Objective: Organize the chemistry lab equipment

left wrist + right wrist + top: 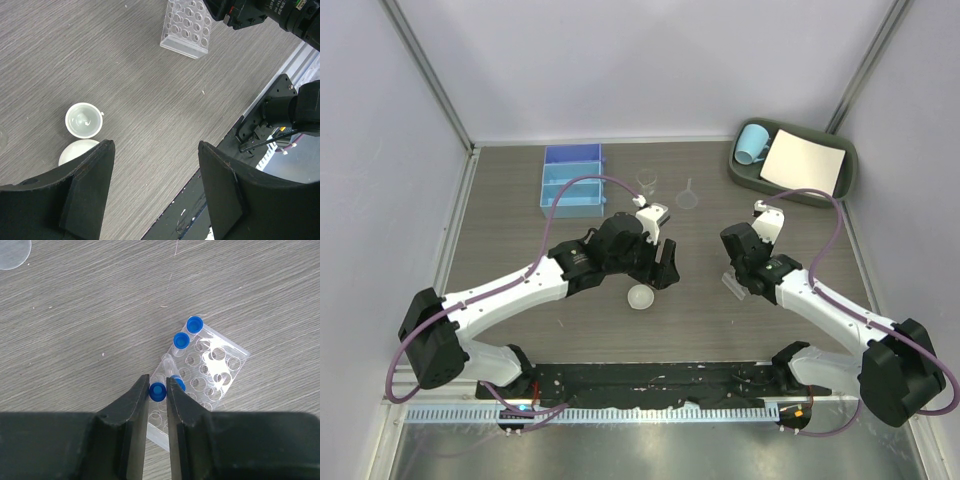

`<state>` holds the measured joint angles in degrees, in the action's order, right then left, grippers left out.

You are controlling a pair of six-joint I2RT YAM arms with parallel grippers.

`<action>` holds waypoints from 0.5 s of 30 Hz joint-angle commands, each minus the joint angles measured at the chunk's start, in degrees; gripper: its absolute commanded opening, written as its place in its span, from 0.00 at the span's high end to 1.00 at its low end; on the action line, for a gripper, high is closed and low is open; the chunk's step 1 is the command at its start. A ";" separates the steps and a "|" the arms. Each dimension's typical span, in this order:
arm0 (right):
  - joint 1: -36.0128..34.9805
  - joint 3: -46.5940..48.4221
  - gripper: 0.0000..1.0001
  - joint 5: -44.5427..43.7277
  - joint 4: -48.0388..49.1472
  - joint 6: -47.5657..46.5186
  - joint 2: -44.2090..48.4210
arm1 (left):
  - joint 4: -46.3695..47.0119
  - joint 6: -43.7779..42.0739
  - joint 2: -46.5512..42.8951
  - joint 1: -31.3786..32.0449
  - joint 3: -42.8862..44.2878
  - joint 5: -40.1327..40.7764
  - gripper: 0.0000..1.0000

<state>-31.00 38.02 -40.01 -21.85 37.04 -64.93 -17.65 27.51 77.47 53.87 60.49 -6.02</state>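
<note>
Right wrist view: the right gripper [158, 384] is clamped on a blue-capped clear plastic tube [158, 391], with both fingers pressed against the cap. The tube's body slants away toward 1 o'clock over the clear plastic tube rack [222, 365]. Whether its lower end sits in a hole, I cannot tell. Two more blue-capped tubes [194, 325] stand in the rack's corner at 12 o'clock. A fourth cap just right of the held one is half hidden behind the finger. At the top-left edge, a clear round rim is cut off and too partial to name.

From above, the rack [732, 288] is mostly covered by the right gripper [740, 283] and shows only as a faint glint.

The left gripper [155, 187] is spread wide and empty above the grey wood-grain table [150, 90]. At its 10 o'clock sits a small white round dish [84, 120]. A second white dish [75, 150] touches it and is partly hidden behind the left finger. The top view shows only one dish [640, 297], at 7 o'clock from the left gripper [663, 262].

At the far side stand a clear funnel [689, 197] and a small clear beaker [646, 181], both faint. A blue compartment tray [571, 180] lies at 11 o'clock. A dark green tray [842, 180] at 1 o'clock carries a light-blue mug [752, 143] and a white paper sheet [805, 162].
</note>
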 commanded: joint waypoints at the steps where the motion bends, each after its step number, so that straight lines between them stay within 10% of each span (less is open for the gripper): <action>1: -0.11 0.12 0.75 -0.77 -1.36 1.11 -0.64 | 0.60 -0.79 -1.45 -0.08 -0.02 0.40 0.29; 15: -0.20 1.44 0.73 -1.74 -3.55 0.84 1.12 | 0.60 -0.70 -1.45 -0.17 0.16 0.22 0.29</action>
<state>-31.00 38.13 -40.05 -22.48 37.06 -64.82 -17.67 27.53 77.47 53.87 60.47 -6.02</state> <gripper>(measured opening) 0.267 0.715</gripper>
